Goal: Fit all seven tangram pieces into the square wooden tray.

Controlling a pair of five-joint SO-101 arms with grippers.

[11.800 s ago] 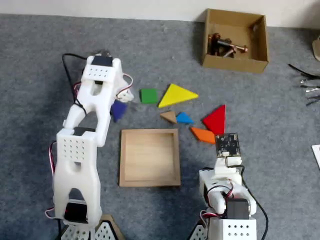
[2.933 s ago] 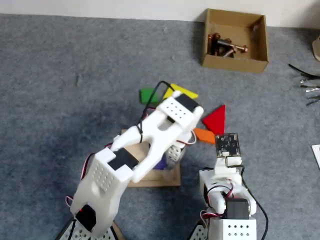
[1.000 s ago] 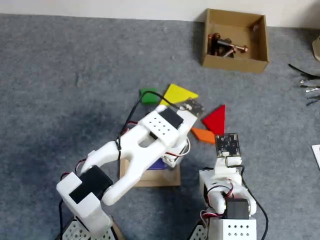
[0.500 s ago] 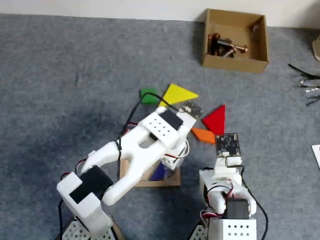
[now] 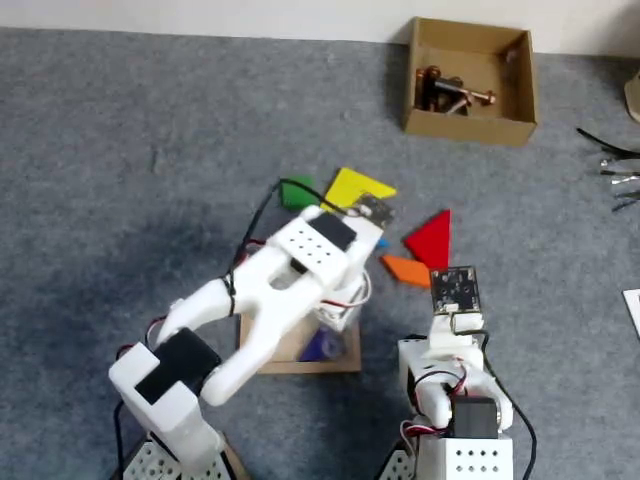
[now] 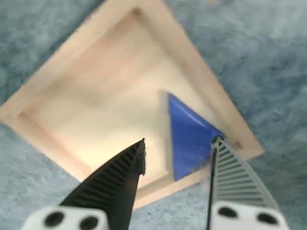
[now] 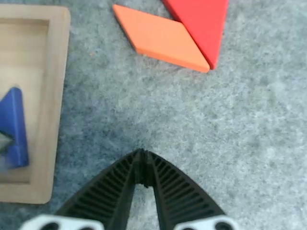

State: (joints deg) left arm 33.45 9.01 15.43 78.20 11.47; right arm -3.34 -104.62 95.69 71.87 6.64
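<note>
The square wooden tray point(image 6: 201, 81) lies under my left arm point(image 5: 315, 245). A dark blue triangle point(image 6: 189, 136) rests in one corner of the tray, against the rim. My left gripper point(image 6: 177, 148) hangs open just above it, one finger on each side, holding nothing. In the high view the blue triangle point(image 5: 322, 345) sits in the tray's near right corner. An orange parallelogram point(image 7: 163, 38) and a red triangle point(image 7: 201, 17) lie on the carpet beyond my right gripper point(image 7: 142, 165), which is shut and empty beside the tray's rim point(image 7: 55, 105).
A green square point(image 5: 295, 190) and a yellow triangle point(image 5: 355, 187) lie on the grey carpet beyond the tray, partly covered by the left arm. A cardboard box point(image 5: 468, 80) with metal parts stands at the far right. Cables lie at the right edge.
The left arm carried the blue triangle from the carpet left of the tray into the tray's near right corner and let it go. The right arm has not moved.
</note>
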